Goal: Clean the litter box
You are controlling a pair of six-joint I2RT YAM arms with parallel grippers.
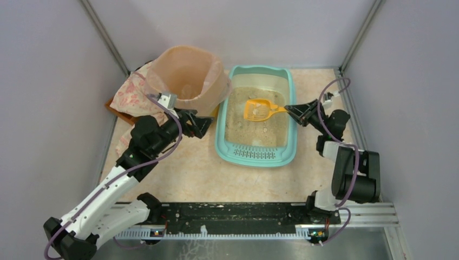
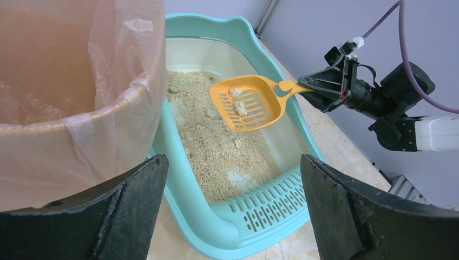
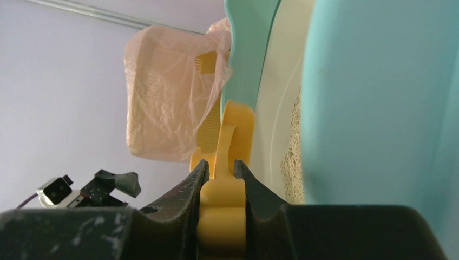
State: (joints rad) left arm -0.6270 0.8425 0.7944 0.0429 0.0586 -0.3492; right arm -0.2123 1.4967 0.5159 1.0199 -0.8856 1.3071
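Litter box (image 1: 257, 155) sits mid-bench (image 1: 184, 173), touching the lined bin (image 1: 208, 97). Right tool (image 1: 289, 108) clamps the orange scoop (image 1: 258, 110) by its handle, raised over the litter so sifted clumps (image 2: 236, 100) do not spill. Left tool (image 1: 201, 123) stands wide and empty beside the bin, probably to steady it.

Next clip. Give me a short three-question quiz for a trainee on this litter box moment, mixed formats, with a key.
1. Fill in: the left end effector, beside the lined bin, stands ____ and holds nothing.
2. True or false: the right end effector is shut on the handle of the scoop.
3. Multiple choice: the scoop's head, carrying clumps, is above
A) the lined bin
B) the litter box
C) the left end effector

Key: 1 open; 2 true; 3 B.
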